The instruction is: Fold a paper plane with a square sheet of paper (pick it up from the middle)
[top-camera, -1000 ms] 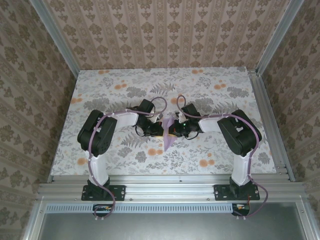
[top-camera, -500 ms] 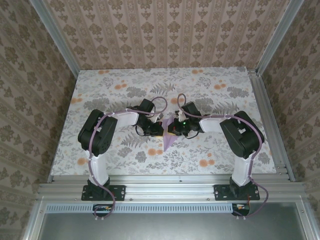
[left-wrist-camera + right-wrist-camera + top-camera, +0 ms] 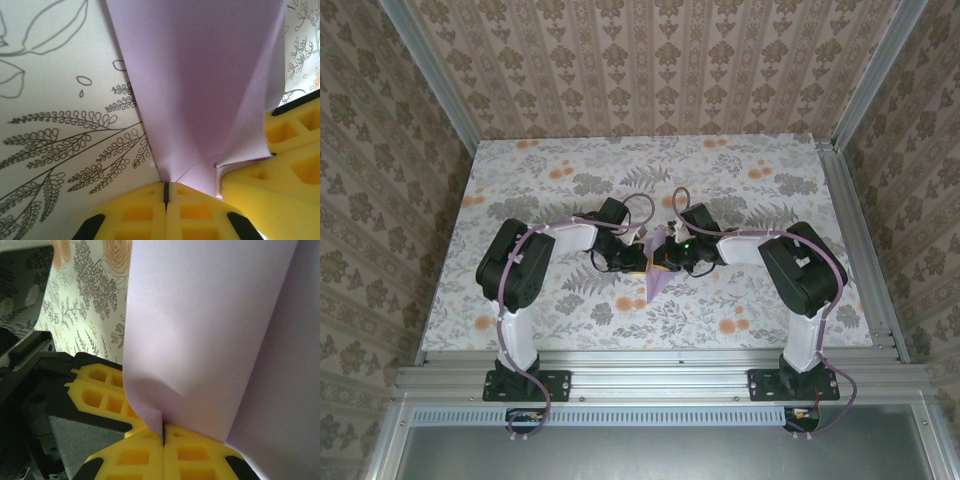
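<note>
Currently, left gripper (image 3: pixel 166 192) and right gripper (image 3: pixel 163 432) are each pinching, jaws clamped, the light, floppy, tear-prone sheet (image 3: pixel 200 75) near its middle.

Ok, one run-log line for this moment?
stage: mid-fold | left gripper: shut on lilac paper | right gripper: shut on lilac paper | paper: creased, pinched from both sides, middle of table

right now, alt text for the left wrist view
Creased lilac paper is pinched in the shut yellow left gripper at bottom centre. The right gripper grips its edge at lower right, with the floral tabletop behind.
</note>
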Robot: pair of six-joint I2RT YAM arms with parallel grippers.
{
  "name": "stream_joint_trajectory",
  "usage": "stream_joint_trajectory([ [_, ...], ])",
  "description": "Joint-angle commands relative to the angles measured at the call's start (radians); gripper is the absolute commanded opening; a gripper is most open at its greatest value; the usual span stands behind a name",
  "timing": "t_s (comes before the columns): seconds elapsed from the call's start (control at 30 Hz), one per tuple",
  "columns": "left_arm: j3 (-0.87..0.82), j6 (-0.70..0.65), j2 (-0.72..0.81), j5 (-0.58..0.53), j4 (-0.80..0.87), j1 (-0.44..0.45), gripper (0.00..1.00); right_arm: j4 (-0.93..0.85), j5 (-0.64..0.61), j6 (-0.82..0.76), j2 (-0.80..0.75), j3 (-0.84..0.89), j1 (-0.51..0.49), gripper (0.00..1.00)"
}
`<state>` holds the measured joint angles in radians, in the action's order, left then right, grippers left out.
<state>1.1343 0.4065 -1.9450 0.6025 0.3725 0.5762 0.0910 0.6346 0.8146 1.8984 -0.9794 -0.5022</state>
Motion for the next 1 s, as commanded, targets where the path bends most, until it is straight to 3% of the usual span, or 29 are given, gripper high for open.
stream_joint_trajectory([
  [0.0, -0.037, -0.03, -0.064, -0.106, -0.003, 0.01, 0.0, 0.014, 0.016, 0.014, 0.033, -0.023, -0.006, 0.08],
  [0.7, -0.067, -0.013, -0.057, -0.072, -0.046, 0.001, 0.0, 0.079, 0.02, 0.061, 0.107, -0.032, -0.009, 0.08],
  [0.97, -0.08, 0.003, -0.018, -0.053, -0.063, -0.007, 0.0, -0.02, -0.034, -0.018, 0.123, -0.023, -0.013, 0.08],
])
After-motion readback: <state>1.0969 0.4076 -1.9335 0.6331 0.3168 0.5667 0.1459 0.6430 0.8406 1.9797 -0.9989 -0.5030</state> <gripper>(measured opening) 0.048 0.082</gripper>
